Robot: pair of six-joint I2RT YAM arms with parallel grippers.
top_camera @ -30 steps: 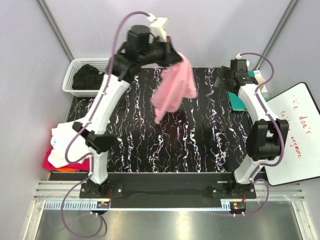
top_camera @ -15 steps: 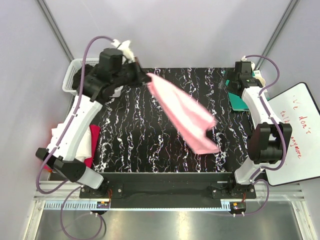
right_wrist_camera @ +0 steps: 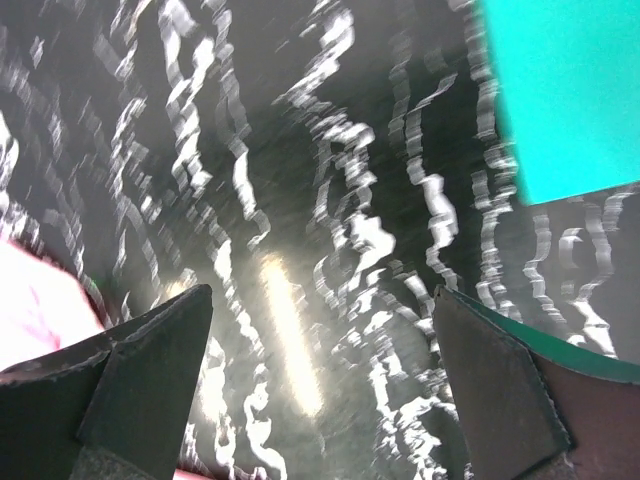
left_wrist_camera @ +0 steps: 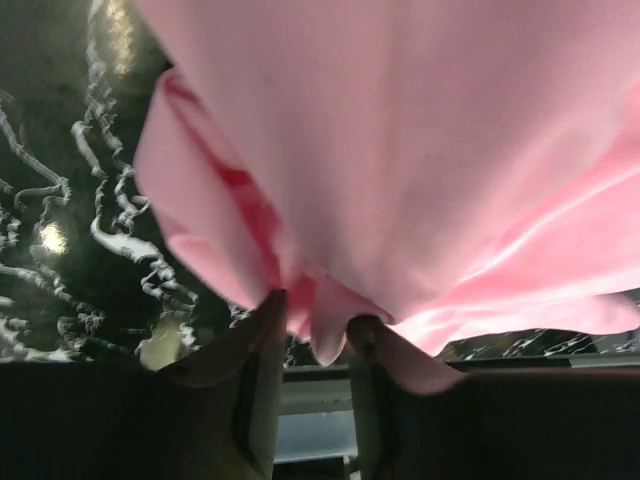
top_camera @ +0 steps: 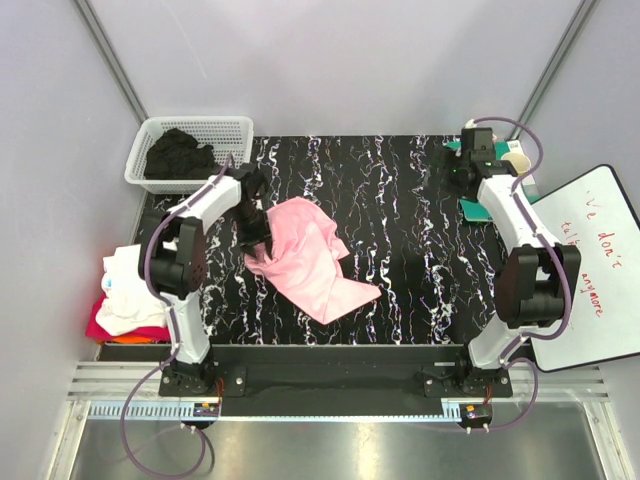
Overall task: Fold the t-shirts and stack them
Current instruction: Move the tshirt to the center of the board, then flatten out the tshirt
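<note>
A light pink t-shirt (top_camera: 305, 255) lies crumpled on the black marbled table (top_camera: 430, 260), left of centre. My left gripper (top_camera: 255, 236) is down at the shirt's left edge. In the left wrist view the pink t-shirt (left_wrist_camera: 400, 150) fills the frame, and a small fold hangs loosely between the parted fingers of the left gripper (left_wrist_camera: 315, 330). My right gripper (top_camera: 463, 170) hovers at the back right, away from the shirt. In its own view the right gripper (right_wrist_camera: 320, 330) is wide open over bare table, with a bit of pink cloth (right_wrist_camera: 30, 300) at the left edge.
A white lattice basket (top_camera: 195, 124) at the back left holds black t-shirts (top_camera: 178, 158). On the table's front left corner sits a pile: a white t-shirt (top_camera: 125, 285) on a magenta-red one (top_camera: 108, 325). A teal board (top_camera: 472, 208) and a whiteboard (top_camera: 590, 265) lie at the right.
The left arm swung the pink t-shirt through the air and came down; the shirt now lies on the table. The left jaws have parted. The right gripper drew back slightly, still open.
</note>
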